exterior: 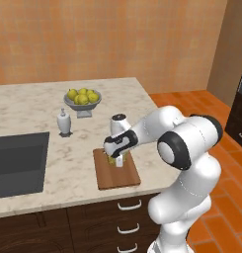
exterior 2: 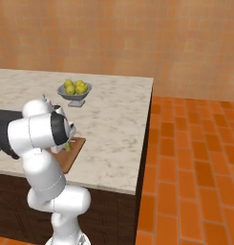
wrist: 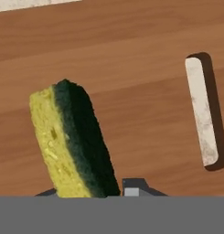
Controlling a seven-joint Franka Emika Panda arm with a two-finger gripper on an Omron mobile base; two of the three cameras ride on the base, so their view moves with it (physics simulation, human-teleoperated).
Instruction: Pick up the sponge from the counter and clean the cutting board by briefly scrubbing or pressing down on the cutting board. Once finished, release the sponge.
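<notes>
yellow-green sponge (wrist: pixel 72 141), on edge, wooden cutting board (wrist: pixel 131 68)

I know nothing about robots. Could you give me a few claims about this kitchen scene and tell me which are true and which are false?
1. The pincer holds the sponge over the cutting board. True.
2. The bowl on the counter holds red apples. False: the fruit is yellow.
3. The sponge is yellow on one face and dark green on the other. True.
4. The cutting board lies inside the sink. False: it lies on the counter, beside the sink.
5. A white bottle stands near the bowl. True.
</notes>
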